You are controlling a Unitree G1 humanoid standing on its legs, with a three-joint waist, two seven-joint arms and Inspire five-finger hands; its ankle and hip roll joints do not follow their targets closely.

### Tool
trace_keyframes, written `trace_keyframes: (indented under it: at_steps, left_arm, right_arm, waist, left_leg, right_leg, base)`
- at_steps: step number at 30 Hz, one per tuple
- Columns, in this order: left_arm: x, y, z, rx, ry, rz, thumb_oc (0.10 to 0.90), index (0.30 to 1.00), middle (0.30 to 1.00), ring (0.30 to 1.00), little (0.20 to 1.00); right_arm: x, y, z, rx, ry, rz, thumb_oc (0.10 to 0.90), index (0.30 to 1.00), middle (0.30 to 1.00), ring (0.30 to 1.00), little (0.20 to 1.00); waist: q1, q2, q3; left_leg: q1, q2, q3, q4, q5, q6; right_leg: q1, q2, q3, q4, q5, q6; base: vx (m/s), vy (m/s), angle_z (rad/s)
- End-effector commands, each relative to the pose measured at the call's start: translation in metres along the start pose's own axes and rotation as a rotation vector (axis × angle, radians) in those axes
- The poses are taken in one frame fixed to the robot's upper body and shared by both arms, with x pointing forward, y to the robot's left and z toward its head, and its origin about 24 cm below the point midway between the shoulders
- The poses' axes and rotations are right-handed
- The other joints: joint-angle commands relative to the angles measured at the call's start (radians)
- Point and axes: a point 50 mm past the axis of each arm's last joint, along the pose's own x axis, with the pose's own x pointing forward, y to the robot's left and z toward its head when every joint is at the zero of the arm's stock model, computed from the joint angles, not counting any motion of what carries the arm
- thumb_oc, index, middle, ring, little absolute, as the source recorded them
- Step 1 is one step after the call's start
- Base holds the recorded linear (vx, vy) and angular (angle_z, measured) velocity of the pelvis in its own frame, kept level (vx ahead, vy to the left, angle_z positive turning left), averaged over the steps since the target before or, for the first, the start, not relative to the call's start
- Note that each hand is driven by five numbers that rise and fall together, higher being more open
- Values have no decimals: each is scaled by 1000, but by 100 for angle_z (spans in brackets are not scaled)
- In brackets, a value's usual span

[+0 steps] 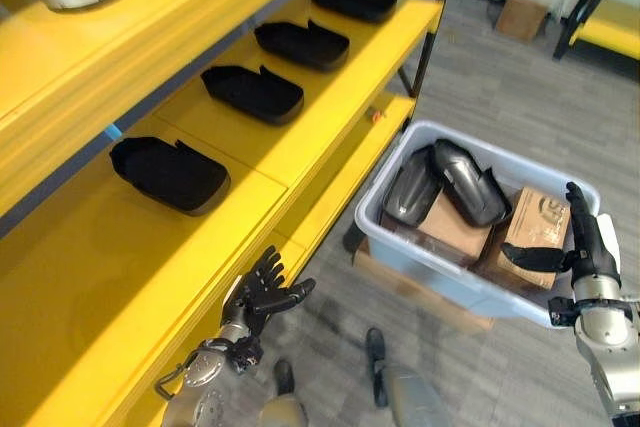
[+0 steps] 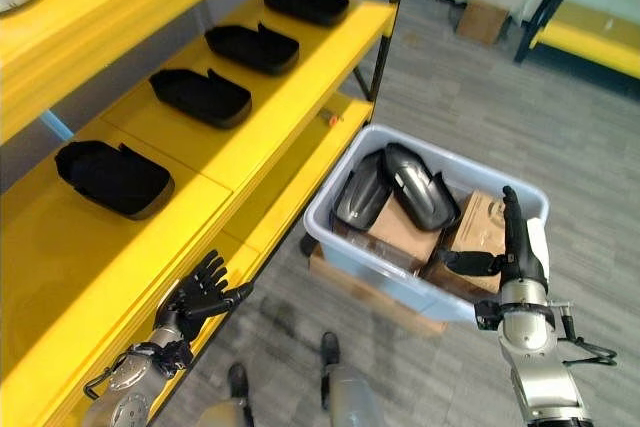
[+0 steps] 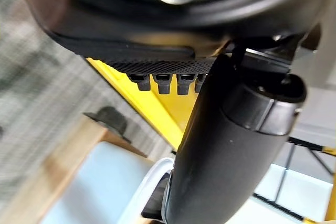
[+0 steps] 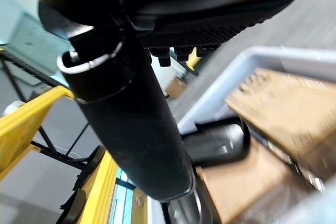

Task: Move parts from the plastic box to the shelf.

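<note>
Grey parts (image 1: pixel 455 182) lie in the plastic box (image 1: pixel 390 222) at four o'clock from the shelf (image 1: pixel 250 137). Right eye view: right hand (image 2: pixel 520 247), fingers straight, hovers at the box's near rim; left hand (image 2: pixel 200 292) spread, idle. Reach in, curl around one part.

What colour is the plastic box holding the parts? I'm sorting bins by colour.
The plastic box is pale blue-grey, clearest in the left eye view.

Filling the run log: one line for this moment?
left hand: open, by shelf edge | right hand: open, over plastic box near rim | two dark parts in box | four black trays on shelf
</note>
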Motion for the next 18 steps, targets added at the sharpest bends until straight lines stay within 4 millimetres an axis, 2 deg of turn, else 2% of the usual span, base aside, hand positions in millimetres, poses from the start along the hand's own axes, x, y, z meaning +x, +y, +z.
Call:
trace_keyframes:
  at_steps: [1,3,5,9,13,18]
  left_arm:
    - [-3,1,35,41,-198,-33,900,1000,1000,1000,1000]
    - [-4,4,34,52,-190,-28,900,1000,1000,1000,1000]
    - [-8,8,34,70,-192,-8,900,1000,1000,1000,1000]
    - [-10,15,42,82,-226,36,900,1000,1000,1000,1000]
    - [-10,14,45,106,-233,11,900,1000,1000,1000,1000]
    - [-5,3,45,126,-219,-79,900,1000,1000,1000,1000]
  right_arm:
    - [5,-7,30,142,-157,-10,900,1000,1000,1000,1000]
    - [-1,-3,24,177,-149,-3,900,1000,1000,1000,1000]
    - [-5,4,18,189,-122,15,900,1000,1000,1000,1000]
    - [-2,15,20,216,-126,47,900,1000,1000,1000,1000]
    - [-1,13,17,218,-101,27,900,1000,1000,1000,1000]
    - [2,5,12,212,-80,-44,900,1000,1000,1000,1000]
  waist:
    - [-20,-32,-94]
    - [-21,-36,-103]
    - [-11,-39,-111]
    - [12,-44,-103]
    - [14,-49,-87]
    - [0,-56,-87]
  left_leg:
    - [29,3,-22,-7,35,-27]
    - [47,-9,2,-10,20,-21]
    - [65,-17,53,-6,0,-9]
    - [67,-10,116,30,-25,2]
    - [56,-13,110,72,-45,9]
    - [67,-38,118,87,-68,23]
  right_leg:
    - [206,-60,-11,-272,19,13]
    - [212,-71,-28,-289,35,27]
    - [215,-93,-81,-289,42,40]
    - [206,-115,-158,-244,21,42]
    - [209,-104,-154,-231,8,25]
    - [223,-107,-126,-280,48,36]
  base:
    - [70,32,27]
    - [82,10,-6]
    - [60,-6,-17]
    - [-16,-30,-53]
    - [-18,-6,-24]
    - [26,104,-11]
